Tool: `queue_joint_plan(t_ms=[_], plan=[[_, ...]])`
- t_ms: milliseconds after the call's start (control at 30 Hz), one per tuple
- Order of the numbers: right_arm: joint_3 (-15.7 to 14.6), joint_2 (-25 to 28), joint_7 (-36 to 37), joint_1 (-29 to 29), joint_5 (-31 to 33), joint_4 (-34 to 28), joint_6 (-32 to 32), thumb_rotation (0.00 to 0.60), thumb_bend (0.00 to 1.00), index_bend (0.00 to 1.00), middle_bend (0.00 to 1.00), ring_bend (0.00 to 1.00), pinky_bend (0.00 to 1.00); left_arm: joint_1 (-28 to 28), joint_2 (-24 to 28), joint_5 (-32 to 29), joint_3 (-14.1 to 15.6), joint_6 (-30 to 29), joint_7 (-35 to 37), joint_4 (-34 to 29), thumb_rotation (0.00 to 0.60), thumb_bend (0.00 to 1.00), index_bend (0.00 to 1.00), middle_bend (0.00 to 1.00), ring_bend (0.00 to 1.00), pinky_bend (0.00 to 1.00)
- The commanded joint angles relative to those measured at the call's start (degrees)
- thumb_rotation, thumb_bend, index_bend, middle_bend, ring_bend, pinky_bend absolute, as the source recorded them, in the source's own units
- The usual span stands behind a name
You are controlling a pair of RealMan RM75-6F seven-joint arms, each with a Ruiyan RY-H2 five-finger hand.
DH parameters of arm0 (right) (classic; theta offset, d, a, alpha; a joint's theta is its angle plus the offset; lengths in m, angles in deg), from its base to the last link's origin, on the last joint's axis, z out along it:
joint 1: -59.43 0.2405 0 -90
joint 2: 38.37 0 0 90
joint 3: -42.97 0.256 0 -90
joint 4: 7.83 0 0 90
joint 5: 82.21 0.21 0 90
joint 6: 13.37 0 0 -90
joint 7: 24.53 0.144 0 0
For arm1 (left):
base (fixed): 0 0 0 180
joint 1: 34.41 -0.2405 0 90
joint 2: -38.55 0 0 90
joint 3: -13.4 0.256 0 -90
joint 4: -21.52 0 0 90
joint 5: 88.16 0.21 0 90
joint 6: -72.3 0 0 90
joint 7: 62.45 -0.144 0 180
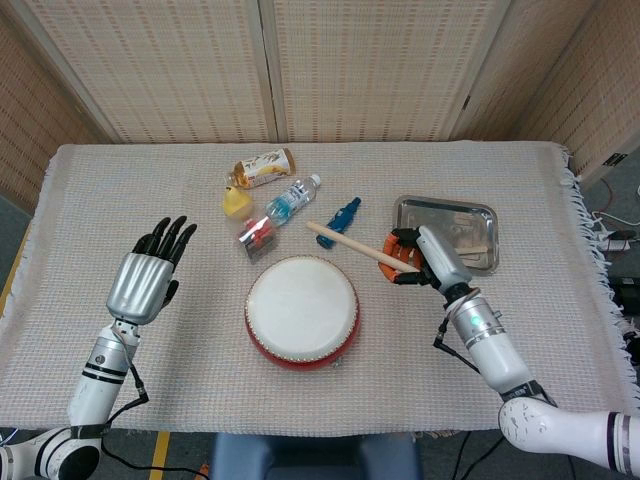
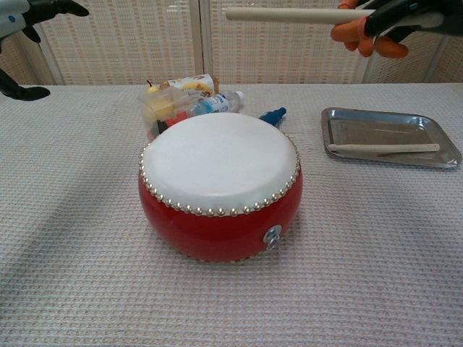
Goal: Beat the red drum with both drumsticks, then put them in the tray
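The red drum (image 1: 301,313) (image 2: 219,184) with a white skin stands at the table's middle front. My right hand (image 1: 420,258) (image 2: 383,22) grips a wooden drumstick (image 1: 350,244) (image 2: 289,14) near its right end, held level in the air between the drum and the metal tray (image 1: 410,208) (image 2: 340,116). A second drumstick (image 2: 382,148) lies inside the tray; in the head view my right hand covers most of it. My left hand (image 1: 143,278) (image 2: 22,22) hovers open, fingers spread, far left of the drum, holding nothing.
Behind the drum lie a snack packet (image 1: 262,167), a clear water bottle (image 1: 291,198), a small blue bottle (image 1: 342,219), a yellow item (image 1: 236,202) and a small red-and-clear pack (image 1: 256,234). The cloth's fringe (image 1: 580,215) marks the right table edge.
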Motion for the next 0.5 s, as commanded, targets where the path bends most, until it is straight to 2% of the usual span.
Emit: queue_joint_plan(t_ms=[33,233,500], plan=[[-0.89,2.79,3.21,-2.37,-2.07,1.79,2.55,0.600,0.68,1.00,0.66,0.65,0.84,-0.38,0.22,-0.12,-0.09,0.06,0.57,0.35,0.600,0.26,0.00,0.00,0.00,0.24],[-2.32,5.27,8.04,-4.76,-4.89,6.74,6.67,0.600,0.68,1.00,0.66,0.65,0.84,-1.11,0.49,-0.63,-0.46,0.26,1.77,1.25,0.600,0.26,0.00,0.00,0.00,0.24],[-3.63,4.85,12.62,-5.64,-7.36,14.58,10.39,0.600,0.68,1.00,0.66,0.66,0.84,-1.84,0.70,-0.79,-0.77,0.37,2.22,1.65,0.600,0.26,0.00,0.00,0.00,0.24]])
